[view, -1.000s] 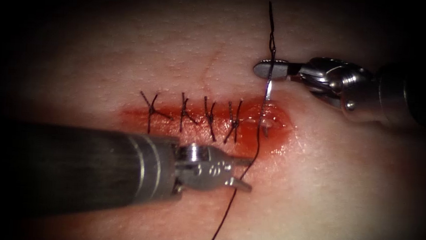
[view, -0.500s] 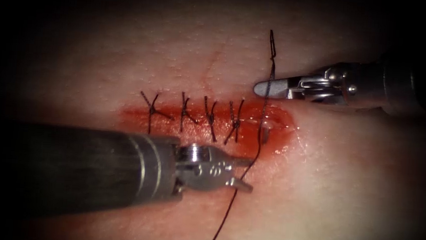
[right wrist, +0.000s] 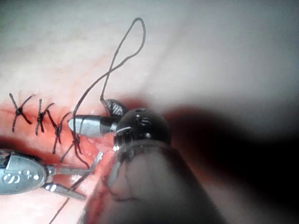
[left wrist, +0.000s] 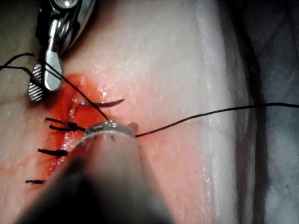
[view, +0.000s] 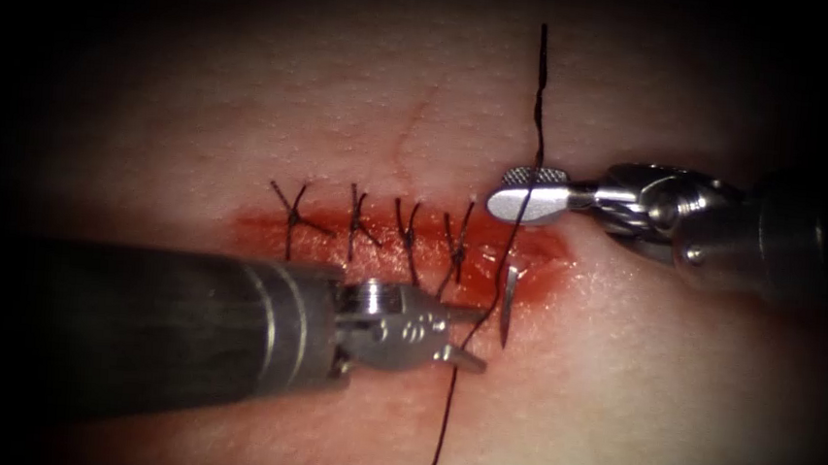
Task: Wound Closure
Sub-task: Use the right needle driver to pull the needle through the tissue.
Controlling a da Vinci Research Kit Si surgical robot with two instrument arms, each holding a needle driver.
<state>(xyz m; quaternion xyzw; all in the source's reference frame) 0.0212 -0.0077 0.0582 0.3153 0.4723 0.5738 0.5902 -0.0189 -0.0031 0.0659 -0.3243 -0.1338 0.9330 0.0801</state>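
Note:
The curved needle [view: 507,312] sits in the tissue [view: 676,387] at the right end of the cut, its pointed end sticking out of the near edge; it is also seen in the left wrist view [left wrist: 105,101]. No tool holds it. My right tool [view: 528,191] hovers over the far edge with its jaws apart, and the dark thread [view: 541,95] runs between them. My left tool [view: 478,338] lies on the near side, jaws open and holding nothing, beside the needle's point; the thread crosses in front of it.
Several tied stitches [view: 405,227] close the cut to the left of the needle. Red fluid [view: 269,224] stains the wound. The thread trails to the tissue's near edge [left wrist: 210,113] and loops on the far side [right wrist: 117,60].
My right tool was shut on the needle near its tail; it drove it down through the cut, then opened and let go. The needle's point now shows at the near edge. The left tool stayed still.

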